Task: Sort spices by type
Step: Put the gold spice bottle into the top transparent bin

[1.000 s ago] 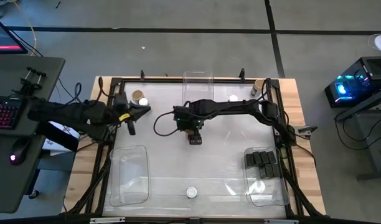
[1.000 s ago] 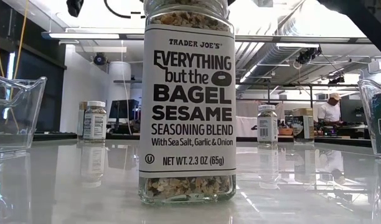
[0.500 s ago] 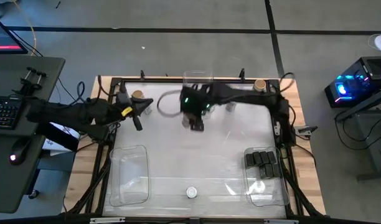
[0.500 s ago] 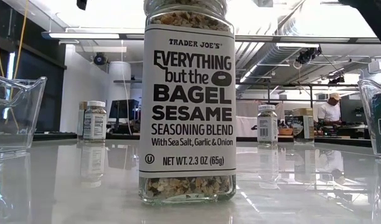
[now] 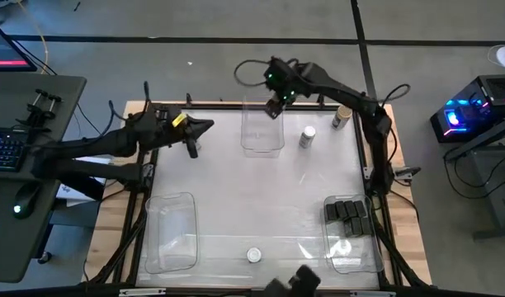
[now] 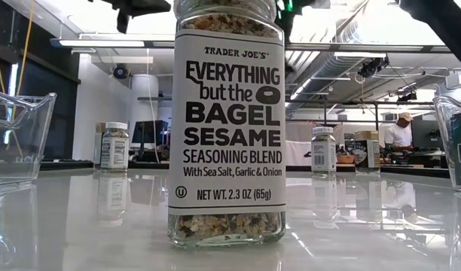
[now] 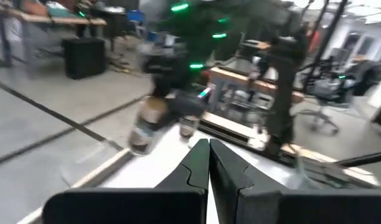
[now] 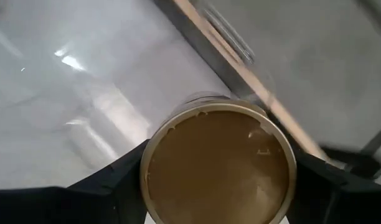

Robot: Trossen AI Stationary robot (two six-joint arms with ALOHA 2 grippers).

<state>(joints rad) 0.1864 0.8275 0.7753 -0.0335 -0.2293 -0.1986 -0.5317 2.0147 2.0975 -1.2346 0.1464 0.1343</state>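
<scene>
My right gripper is shut on a jar with a tan round lid, high over the far rim of a clear bin. The held jar also shows, blurred, in the left wrist view. My left gripper is shut and empty, raised at the far left. A white-lidded jar and a tan-lidded jar stand at the far right. A bagel-seasoning jar stands near the front edge. Black boxes lie in the right bin. Two more jars stand under my left arm. My right gripper pinches the jar between its two fingers on opposite sides, just below the tan lid's rim. The fingers come from above, pointing down. The jar hangs upright below them, lifted clear of the table.
A clear bin stands at the near left and another at the near right. A black frame runs round the white table. A person stands far off in the room behind.
My right gripper has gone up and toward the table's far edge with the tan-lidded jar, from the table's middle to over the far bin. My left gripper has risen and gone a little toward the right and the far edge, staying shut.
</scene>
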